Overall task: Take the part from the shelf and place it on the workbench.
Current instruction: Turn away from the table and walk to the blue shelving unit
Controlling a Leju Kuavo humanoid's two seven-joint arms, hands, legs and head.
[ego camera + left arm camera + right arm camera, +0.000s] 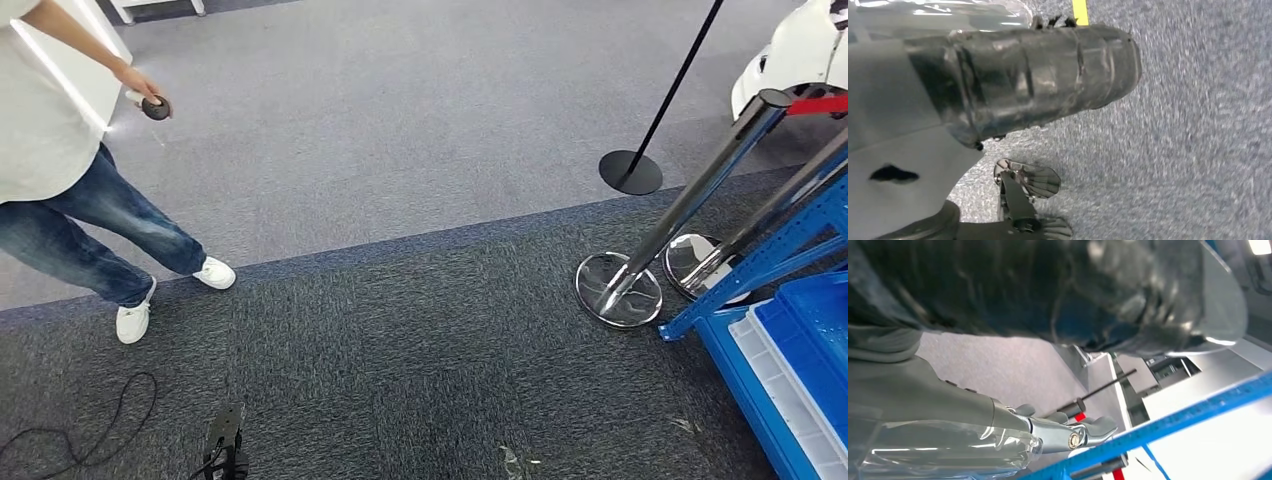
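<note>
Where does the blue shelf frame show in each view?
Head view: blue shelf frame at the right edge, beside the chrome stanchion bases.
Left wrist view: not in it.
Right wrist view: it slants beyond the right hand.
Shared landmark: grey carpet.

Rough, matt grey carpet (400, 180) covers the floor. The stanchion posts (700, 190) are mirror-polished metal. The blue bin (800, 390) looks like smooth plastic. Beside it, the right hand (1068, 432) shows glossy metal fingers.
</note>
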